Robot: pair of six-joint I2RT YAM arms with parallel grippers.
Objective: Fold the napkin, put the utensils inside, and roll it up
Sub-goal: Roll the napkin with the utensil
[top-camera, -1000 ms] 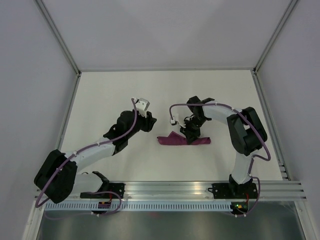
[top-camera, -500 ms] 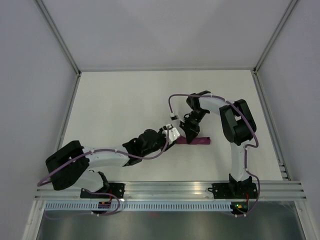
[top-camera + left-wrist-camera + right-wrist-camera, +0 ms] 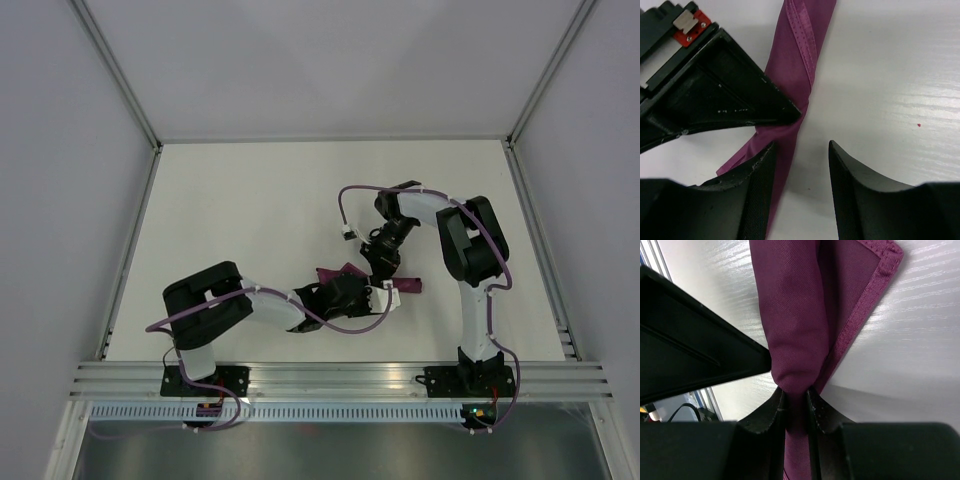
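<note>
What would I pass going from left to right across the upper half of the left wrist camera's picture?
The right gripper → the napkin it pinches → the white table.

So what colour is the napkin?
Plain dark magenta-purple; the napkin shows best in right wrist view.
</note>
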